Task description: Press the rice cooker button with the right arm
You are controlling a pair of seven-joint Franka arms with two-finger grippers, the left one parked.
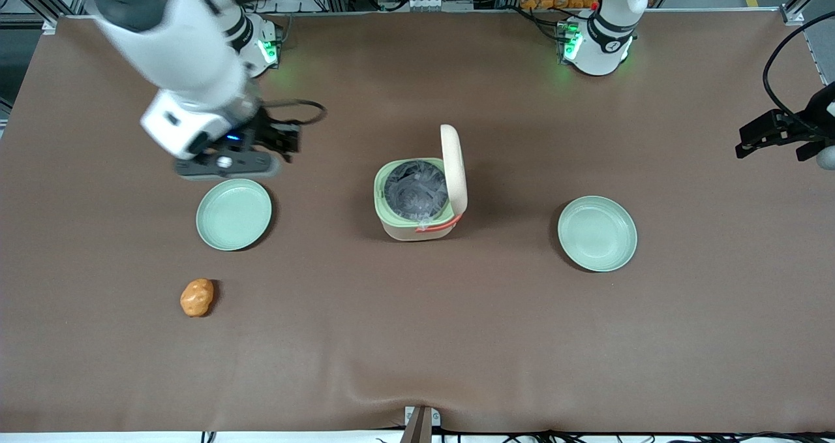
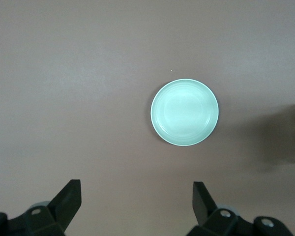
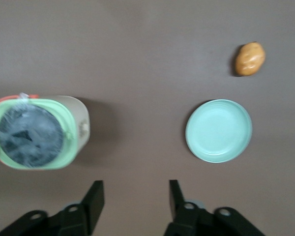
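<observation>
The rice cooker (image 1: 421, 198) stands mid-table, cream with a pale green rim and a coral handle by its rim. Its lid (image 1: 453, 169) stands open and upright, showing the dark grey inner pot (image 1: 415, 188). The right wrist view shows the cooker (image 3: 39, 132) from above, with a small pale button-like part (image 3: 82, 129) on its cream wall facing the gripper. My right arm's gripper (image 1: 287, 141) hangs above the table, toward the working arm's end from the cooker and well apart from it. In the right wrist view the gripper (image 3: 134, 186) is open with nothing between its fingers.
A pale green plate (image 1: 233, 213) lies just nearer the front camera than the gripper and appears as the plate (image 3: 219, 130) in the right wrist view. An orange lump (image 1: 196, 297) lies nearer still. Another green plate (image 1: 597, 233) sits toward the parked arm's end.
</observation>
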